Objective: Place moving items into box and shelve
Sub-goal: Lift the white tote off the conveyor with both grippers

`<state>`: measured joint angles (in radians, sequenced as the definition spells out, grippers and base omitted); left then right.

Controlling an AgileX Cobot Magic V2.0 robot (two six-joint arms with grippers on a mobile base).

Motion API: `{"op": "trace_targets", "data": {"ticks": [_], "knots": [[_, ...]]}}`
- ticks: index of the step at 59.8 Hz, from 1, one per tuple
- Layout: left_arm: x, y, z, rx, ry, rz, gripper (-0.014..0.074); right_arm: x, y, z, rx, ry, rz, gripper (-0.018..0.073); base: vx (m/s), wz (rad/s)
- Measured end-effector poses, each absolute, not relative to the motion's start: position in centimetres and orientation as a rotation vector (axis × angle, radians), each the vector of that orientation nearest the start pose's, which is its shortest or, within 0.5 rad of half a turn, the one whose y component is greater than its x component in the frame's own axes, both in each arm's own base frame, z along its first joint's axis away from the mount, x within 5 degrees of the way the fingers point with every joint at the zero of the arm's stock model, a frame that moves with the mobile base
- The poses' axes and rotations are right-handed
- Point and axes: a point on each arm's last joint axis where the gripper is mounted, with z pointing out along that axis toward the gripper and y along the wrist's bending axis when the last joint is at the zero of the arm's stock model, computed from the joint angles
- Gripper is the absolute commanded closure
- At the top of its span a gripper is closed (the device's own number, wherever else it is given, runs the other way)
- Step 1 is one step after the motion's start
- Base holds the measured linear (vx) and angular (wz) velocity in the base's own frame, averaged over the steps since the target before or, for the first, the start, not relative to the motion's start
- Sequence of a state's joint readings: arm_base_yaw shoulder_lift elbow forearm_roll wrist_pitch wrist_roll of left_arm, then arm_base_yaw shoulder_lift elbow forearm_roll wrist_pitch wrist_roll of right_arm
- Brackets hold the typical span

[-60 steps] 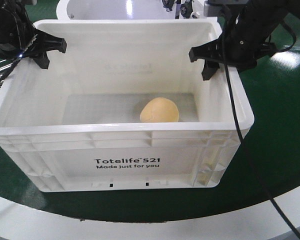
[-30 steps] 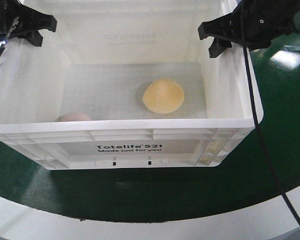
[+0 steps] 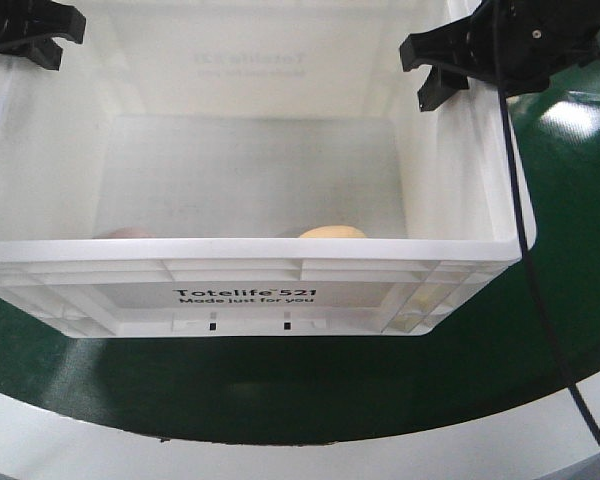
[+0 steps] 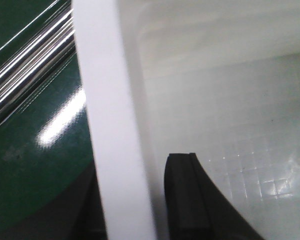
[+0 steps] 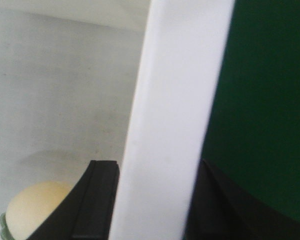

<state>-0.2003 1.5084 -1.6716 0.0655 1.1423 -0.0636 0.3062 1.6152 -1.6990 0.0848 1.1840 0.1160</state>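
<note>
Green worktop (image 3: pixel 280 390) with a curved white border fills the foreground of the front view, and the white box (image 3: pixel 240 262) is held up above the middle of it by both grippers, its black print facing the camera. Its base is clear of the worktop; a dark shadow lies under its near edge.

The left gripper (image 3: pixel 28 28) straddles the left wall near the far corner. In the left wrist view this gripper (image 4: pixel 130 210) has one black finger (image 4: pixel 190 200) inside the box and the other outside, the wall's rim clamped between them. The right gripper (image 3: pixel 448 68) straddles the right wall in the same way; in its own view this gripper (image 5: pixel 155 200) closes on the rim, with one finger (image 5: pixel 97 200) inside.

Both moving items lie on the box floor against the near wall, mostly hidden by the rim. The yellow lump (image 3: pixel 332 232) sits right of centre, and the pink lump (image 3: pixel 125 232) sits well apart from it to the left. The yellow lump (image 5: pixel 35 210) also shows beside the inner right finger.

A black cable (image 3: pixel 535 290) runs down from the right arm across the worktop. Shiny metal bars (image 4: pixel 25 92) lie outside the left wall.
</note>
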Motion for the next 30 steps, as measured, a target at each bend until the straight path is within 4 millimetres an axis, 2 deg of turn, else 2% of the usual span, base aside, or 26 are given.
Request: {"op": "trace_targets", "data": {"ticks": [16,30], "knots": [[30.7,-5.9,42.3,0.177,2.450,-0.053,0.0603,31.6,10.6,40.3,-0.232,2.548,0.254,0.0564,0.00,0.00],[29.3,-5.6,43.6,0.175,2.411,-0.058,0.0603,31.0,10.6,41.0,-0.232,2.528,0.272,0.0564,0.00,0.00]]}}
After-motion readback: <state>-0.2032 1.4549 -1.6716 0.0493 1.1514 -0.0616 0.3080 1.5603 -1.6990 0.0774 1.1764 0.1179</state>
